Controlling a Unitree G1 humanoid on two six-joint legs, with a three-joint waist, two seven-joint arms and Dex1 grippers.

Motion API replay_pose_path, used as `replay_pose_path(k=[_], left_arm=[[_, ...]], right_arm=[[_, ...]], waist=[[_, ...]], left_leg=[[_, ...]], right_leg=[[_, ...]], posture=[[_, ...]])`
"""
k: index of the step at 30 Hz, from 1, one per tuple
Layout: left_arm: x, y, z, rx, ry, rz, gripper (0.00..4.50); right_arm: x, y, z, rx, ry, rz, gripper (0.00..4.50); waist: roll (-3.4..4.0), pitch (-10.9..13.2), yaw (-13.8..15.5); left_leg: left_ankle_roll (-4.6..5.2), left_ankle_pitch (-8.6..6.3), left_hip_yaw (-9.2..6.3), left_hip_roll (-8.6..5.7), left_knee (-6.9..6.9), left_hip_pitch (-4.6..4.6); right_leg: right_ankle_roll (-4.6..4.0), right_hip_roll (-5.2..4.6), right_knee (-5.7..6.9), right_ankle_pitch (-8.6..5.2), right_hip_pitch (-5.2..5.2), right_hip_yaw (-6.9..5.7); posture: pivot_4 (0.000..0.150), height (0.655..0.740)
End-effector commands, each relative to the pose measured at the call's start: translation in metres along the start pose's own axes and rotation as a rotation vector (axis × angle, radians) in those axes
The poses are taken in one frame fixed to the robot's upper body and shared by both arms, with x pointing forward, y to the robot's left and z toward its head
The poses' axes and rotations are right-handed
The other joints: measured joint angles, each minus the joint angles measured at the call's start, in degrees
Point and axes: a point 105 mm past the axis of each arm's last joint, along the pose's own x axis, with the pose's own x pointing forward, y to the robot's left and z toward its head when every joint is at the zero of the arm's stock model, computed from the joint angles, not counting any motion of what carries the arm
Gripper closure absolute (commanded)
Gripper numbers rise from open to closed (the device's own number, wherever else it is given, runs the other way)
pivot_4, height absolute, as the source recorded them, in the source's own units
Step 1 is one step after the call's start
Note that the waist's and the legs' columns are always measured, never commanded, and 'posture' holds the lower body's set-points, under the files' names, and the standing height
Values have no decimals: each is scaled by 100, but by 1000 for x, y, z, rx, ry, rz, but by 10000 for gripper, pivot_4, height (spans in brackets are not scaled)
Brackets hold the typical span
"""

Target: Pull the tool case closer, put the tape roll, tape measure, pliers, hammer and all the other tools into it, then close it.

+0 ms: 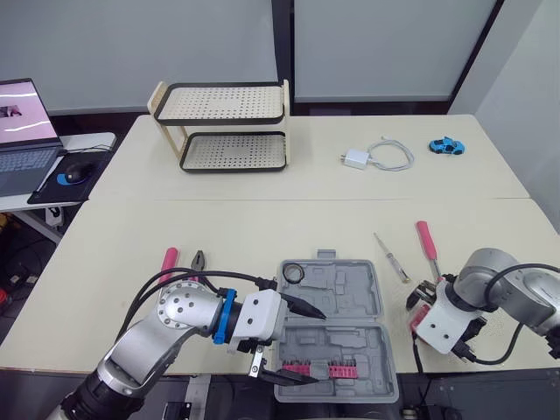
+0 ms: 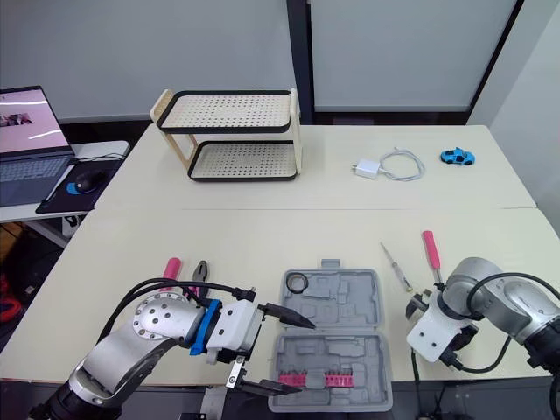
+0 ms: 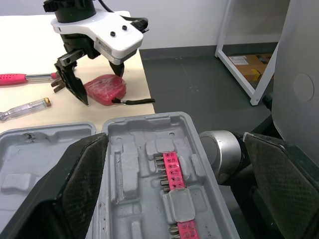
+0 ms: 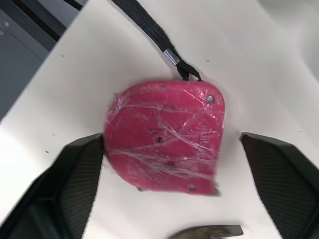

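Observation:
The grey tool case (image 1: 350,302) lies open at the table's front edge, with a black tape roll (image 1: 292,274) in its far half and a strip of pink bits (image 1: 324,370) in its near half. My left gripper (image 1: 300,343) is open, its fingers straddling the near half's left edge (image 3: 149,164). To the case's right, my right gripper (image 1: 422,308) hangs open just above the pink tape measure (image 4: 164,137), one finger on each side. A pink-handled hammer (image 1: 426,241) and a clear screwdriver (image 1: 391,257) lie beyond it. Black-headed pliers (image 1: 199,260) and a pink handle (image 1: 169,261) lie left of the case, partly behind my left arm.
A two-tier perforated rack (image 1: 223,127) stands at the back left. A white charger with its cable (image 1: 376,157) and a blue toy car (image 1: 445,145) lie at the back right. A laptop (image 1: 22,131) and a mouse sit on a side desk to the left.

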Motion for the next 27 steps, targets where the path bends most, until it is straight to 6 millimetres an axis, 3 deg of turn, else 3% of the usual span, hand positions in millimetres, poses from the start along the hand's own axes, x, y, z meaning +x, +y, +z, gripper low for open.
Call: replay_pose_path(k=[1,4,7,10,13,21,27], left_arm=[[2,-2,3,23,-14,-9,0],[2,0,3,27,-24,-7,0],[2,3,3,25,-30,-3,0],[3,6,3,27,-34,1,0],[4,10,4,35,-42,9,0],[4,16,11,35,-53,22,0],[3,16,12,42,-49,7,0]], right_arm=[[-13,-8,-4,-19,19,-41,170],[-32,-9,-1,25,18,-80,170],[-51,5,10,124,-14,-106,170],[-63,16,18,261,-48,-148,170],[-70,23,30,521,-155,-261,170],[-56,40,46,1240,-374,-604,170],[-36,40,47,1427,-383,-758,170]], waist=[[0,0,0],[3,1,1],[14,2,44],[8,1,81],[8,1,122],[7,-4,154],[12,-7,136]], left_leg=[[0,0,0,0,0,0],[0,0,0,1,0,0],[0,0,-2,-1,1,-4],[1,-1,-8,-1,0,-9],[21,-12,-3,0,1,-6],[23,-13,-6,-1,8,-3],[23,-13,-4,-3,5,1]], right_leg=[[0,0,0,0,0,0],[0,0,0,0,0,0],[0,-2,1,0,-3,1],[0,-2,-4,0,-1,-4],[0,-2,-2,0,1,-1],[0,1,7,0,6,-1],[0,1,8,0,4,5]], posture=[[1500,7400],[1500,7400],[1500,7400],[1500,7400],[1500,7400],[1500,7400],[1500,7400]])
